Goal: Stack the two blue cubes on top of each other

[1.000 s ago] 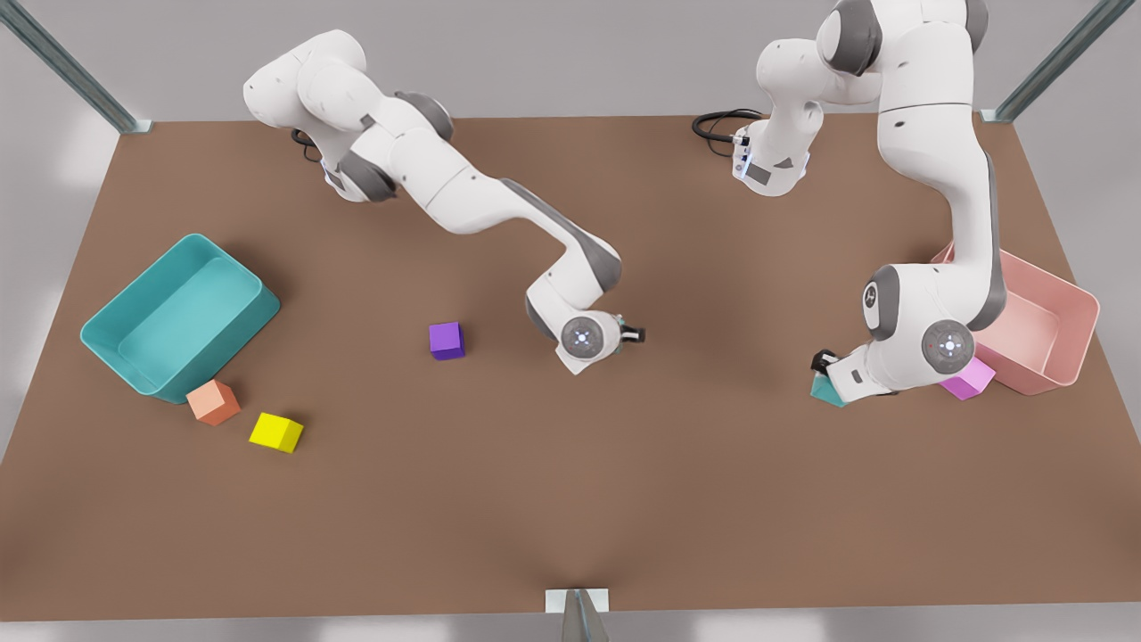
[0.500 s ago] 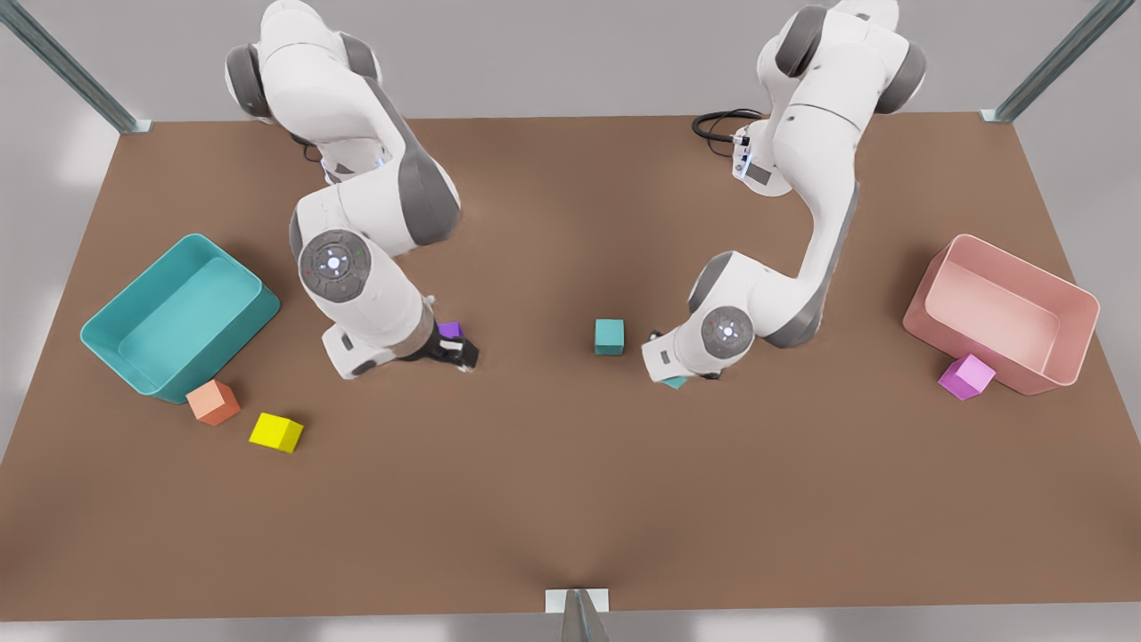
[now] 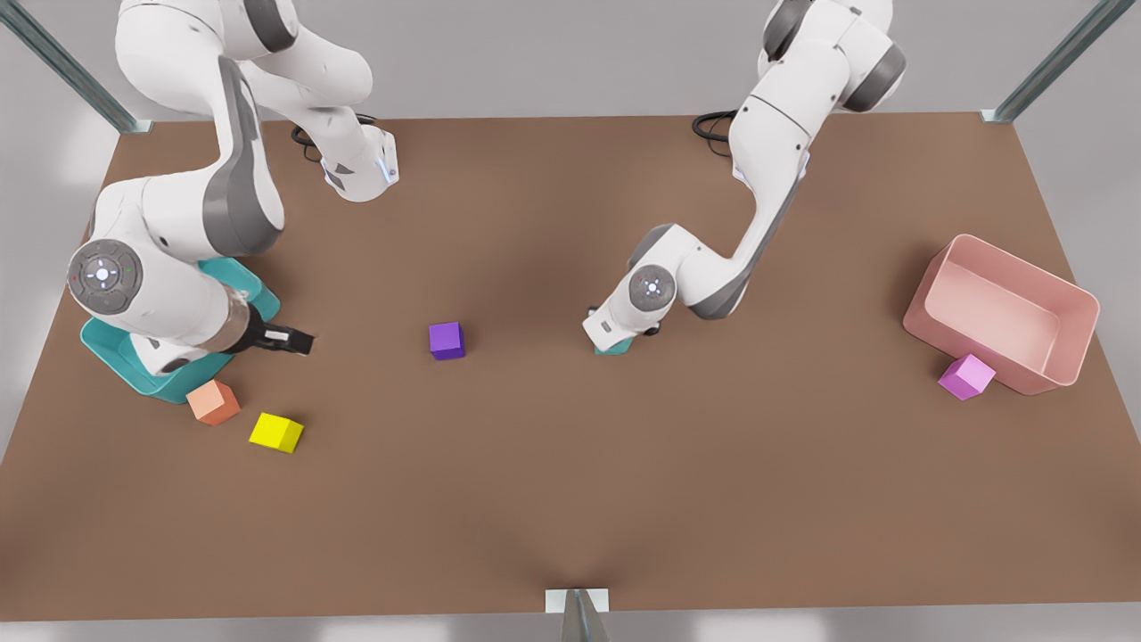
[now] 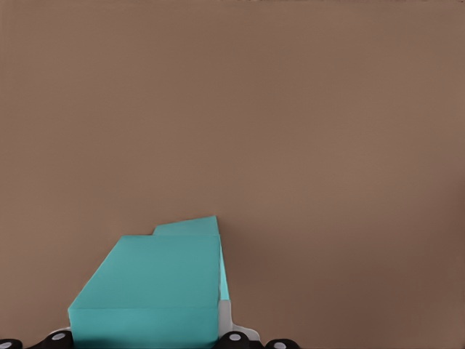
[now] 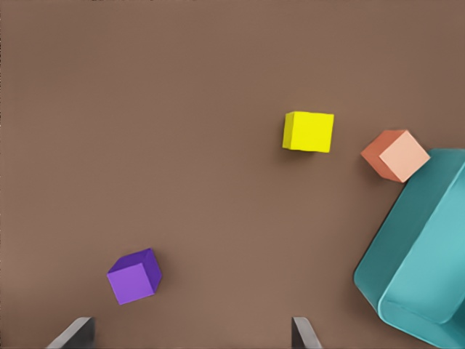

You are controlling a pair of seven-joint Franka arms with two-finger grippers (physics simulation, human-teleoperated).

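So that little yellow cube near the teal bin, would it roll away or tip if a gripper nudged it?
Probably neither. The yellow cube sits flat on the brown table on a full face, so a nudge would likely slide it rather than roll it. Its sharp edges and flat sides suggest a stiff block that parallel fingers could pinch squarely. Its weight can't be judged.

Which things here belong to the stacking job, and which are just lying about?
Job: held blue cube; second blue cube; left gripper, gripping the first.

Lying about: purple cube; yellow cube; orange cube; pink cube; teal bin; pink bin; right gripper, open, waiting.
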